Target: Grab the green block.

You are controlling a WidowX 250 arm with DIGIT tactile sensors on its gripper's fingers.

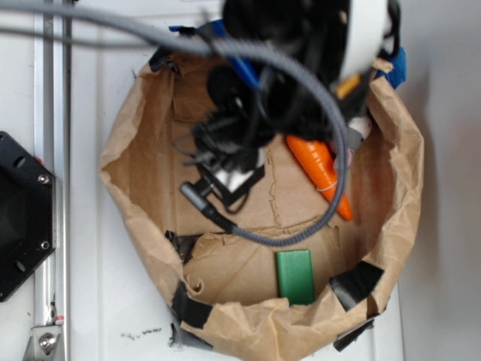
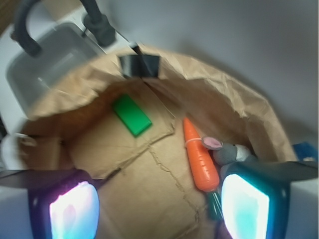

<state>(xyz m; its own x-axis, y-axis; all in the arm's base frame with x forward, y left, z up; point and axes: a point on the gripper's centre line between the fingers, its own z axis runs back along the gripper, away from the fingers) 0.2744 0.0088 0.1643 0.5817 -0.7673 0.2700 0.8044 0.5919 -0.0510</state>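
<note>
1. No brand, label or writing can be read on anything in either view.
2. The fingers (image 2: 159, 204) stand wide apart – one glowing pad (image 2: 74, 211) at the lower left of the wrist view and one at the lower right, with bare brown paper between them and nothing held.
3. The green block (image 2: 131, 115) lies flat on the paper floor, ahead of the fingers and a little toward the left pad, well apart from both, near the far wall of the bag.
4. An orange carrot (image 2: 199, 159) lies just ahead of the right pad, its leafy end nearest that pad; a small grey toy with a pink ear (image 2: 225, 149) rests beside it.
5. The surface is a crumpled brown paper bag (image 1: 398, 173) with its walls rolled down, patched with black tape (image 1: 355, 283) – it sits on a white counter (image 1: 113, 301).
6. A black mount on a metal rail (image 1: 52, 226) runs along the counter's edge.
</note>
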